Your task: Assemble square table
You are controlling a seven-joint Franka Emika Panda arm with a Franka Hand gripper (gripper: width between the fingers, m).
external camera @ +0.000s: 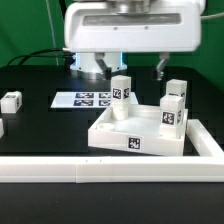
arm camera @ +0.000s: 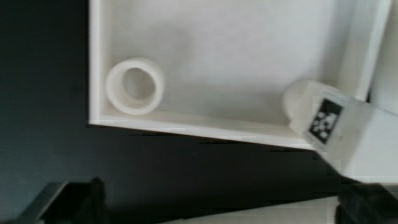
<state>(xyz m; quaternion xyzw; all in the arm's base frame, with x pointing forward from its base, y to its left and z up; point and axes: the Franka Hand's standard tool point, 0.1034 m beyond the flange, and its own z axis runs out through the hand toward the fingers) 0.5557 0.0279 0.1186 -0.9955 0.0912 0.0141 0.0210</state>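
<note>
No words, brands or numbers can be read. Black-and-white marker tags stand on the table top's rim (external camera: 133, 143), its legs (external camera: 171, 115), and the marker board (external camera: 86, 99). Their patterns look too blurred to decode.

I see black tabletop (external camera: 40, 80), matte, filling most of exterior view. Green backdrop (external camera: 25, 25) behind it, upper part, both sides. Dark cable (external camera: 38, 55) trailing along far edge on exterior view's left. Marker board (external camera: 85, 99) lying flat on table, mid-left. Long white L-shaped border rail (external camera: 100, 170) along near edge, turning back at exterior view's right. Light even, soft, weak shadows. Wrist view: same black surface (arm camera: 45, 100), blurred.
</note>
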